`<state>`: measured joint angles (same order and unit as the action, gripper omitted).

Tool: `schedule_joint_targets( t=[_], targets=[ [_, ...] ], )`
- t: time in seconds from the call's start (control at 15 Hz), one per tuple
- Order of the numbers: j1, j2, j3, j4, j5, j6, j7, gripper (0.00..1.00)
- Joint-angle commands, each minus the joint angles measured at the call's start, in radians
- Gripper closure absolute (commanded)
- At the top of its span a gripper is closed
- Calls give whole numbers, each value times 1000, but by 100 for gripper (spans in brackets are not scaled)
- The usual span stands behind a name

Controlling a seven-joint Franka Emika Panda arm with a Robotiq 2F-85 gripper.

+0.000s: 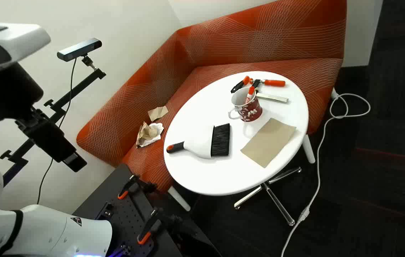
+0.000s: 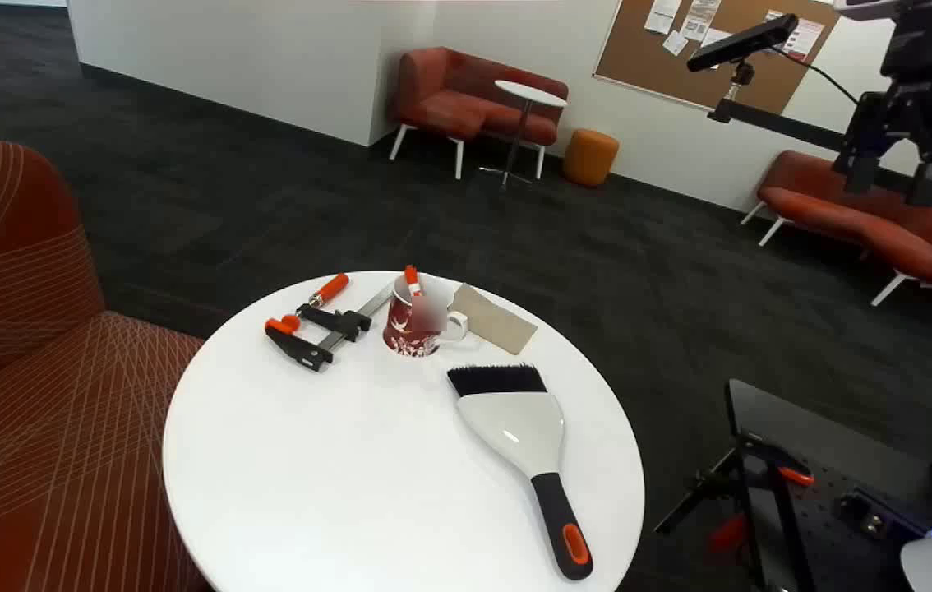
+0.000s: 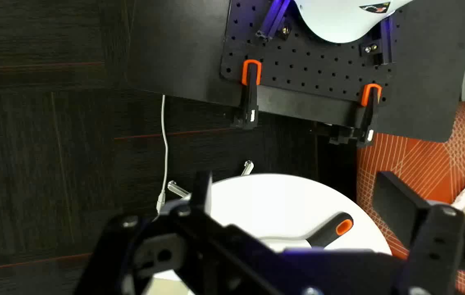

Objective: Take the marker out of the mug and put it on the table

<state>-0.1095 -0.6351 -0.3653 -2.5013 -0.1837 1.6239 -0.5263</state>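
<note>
The mug (image 1: 251,111), pale inside with a dark red, white-flowered outside, stands upright on the round white table (image 1: 195,175). It also shows in an exterior view (image 2: 410,340). A slim marker with a red cap and white body (image 1: 249,95) leans in the mug, its top above the rim; it also shows in an exterior view (image 2: 412,279). Its lower part is hidden. My gripper (image 2: 891,181) is open and empty, high up and well away from the mug. In the wrist view the fingers (image 3: 296,194) are wide apart above the table's edge; mug and marker are out of view there.
A bar clamp (image 2: 333,339) with orange handles lies right beside the mug. A white brush (image 1: 200,144) with black bristles and a brown sheet (image 1: 268,142) lie on the table. An orange-red bench (image 1: 259,39) curves behind. A camera on a black arm (image 1: 79,49) stands near my gripper.
</note>
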Motion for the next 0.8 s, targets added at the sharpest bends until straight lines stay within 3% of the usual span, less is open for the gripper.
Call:
schedule_joint_targets(
  t=[0.0, 0.73],
  targets=[
    [-10, 3, 9, 2, 5, -2, -5, 0],
    [17, 35, 34, 20, 36, 47, 21, 0]
  ],
)
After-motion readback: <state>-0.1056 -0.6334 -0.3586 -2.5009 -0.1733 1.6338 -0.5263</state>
